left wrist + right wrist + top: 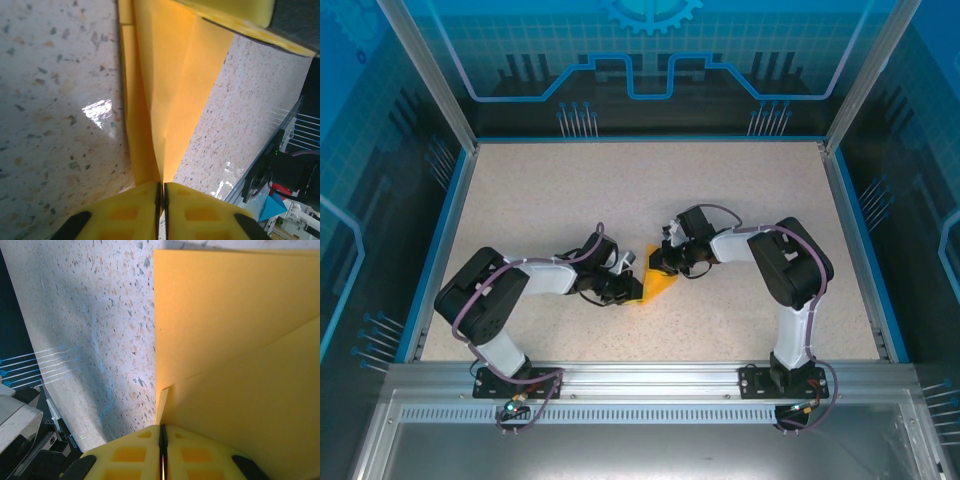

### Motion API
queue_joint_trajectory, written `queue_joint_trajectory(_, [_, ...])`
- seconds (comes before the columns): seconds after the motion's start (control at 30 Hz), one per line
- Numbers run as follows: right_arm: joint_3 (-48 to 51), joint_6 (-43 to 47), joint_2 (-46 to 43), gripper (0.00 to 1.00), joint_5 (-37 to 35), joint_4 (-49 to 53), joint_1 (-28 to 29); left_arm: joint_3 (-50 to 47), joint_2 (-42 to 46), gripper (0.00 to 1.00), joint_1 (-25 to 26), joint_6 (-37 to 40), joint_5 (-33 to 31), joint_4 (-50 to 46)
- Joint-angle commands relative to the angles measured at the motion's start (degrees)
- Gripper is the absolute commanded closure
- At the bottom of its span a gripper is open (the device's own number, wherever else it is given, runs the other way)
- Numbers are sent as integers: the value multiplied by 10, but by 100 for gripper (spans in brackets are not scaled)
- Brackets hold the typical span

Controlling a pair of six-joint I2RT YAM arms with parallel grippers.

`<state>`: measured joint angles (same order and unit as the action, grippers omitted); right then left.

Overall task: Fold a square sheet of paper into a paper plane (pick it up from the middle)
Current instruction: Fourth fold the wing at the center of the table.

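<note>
The orange-yellow paper [658, 286] is folded into an angular wedge and lies between both arms at the middle of the table. My left gripper [628, 285] is closing on the paper's lower-left edge; in the left wrist view the folded sheet [165, 90] runs up from between the closing yellow fingers [125, 212], with a centre crease showing. My right gripper [665, 262] is shut on the upper-right edge; in the right wrist view the paper [235, 340] spreads wide above its closed fingers [200, 455], with a diagonal fold line across it.
The speckled tabletop [650, 190] is ringed by a blue rim [440, 240] and glass walls. The other gripper's yellow finger [235, 15] crosses the top of the left wrist view. An aluminium rail [650, 380] runs along the near edge.
</note>
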<state>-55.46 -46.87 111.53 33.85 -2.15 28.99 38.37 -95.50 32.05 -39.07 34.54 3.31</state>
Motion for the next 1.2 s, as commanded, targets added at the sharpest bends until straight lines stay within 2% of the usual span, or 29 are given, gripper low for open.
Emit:
queue_joint_trajectory(0.0, [20,9,29,89,-34,45,0,-7,2,90,4,-4,-4,-21])
queue_joint_trajectory(0.27, [21,8,31,89,-35,45,0,-5,-25,100,6,5,-6,-46])
queue_joint_trajectory(0.6, [18,9,46,90,-35,46,0,5,-50,100,19,21,-29,-119])
queue_joint_trajectory(0.73, [18,9,45,89,-37,49,0,15,-45,100,30,35,-62,-183])
queue_joint_trajectory(1.03, [16,12,42,90,-41,56,0,29,-36,95,46,43,-94,-239])
queue_joint_trajectory(1.17, [17,15,39,89,-45,62,0,53,-40,93,63,43,-131,-283])
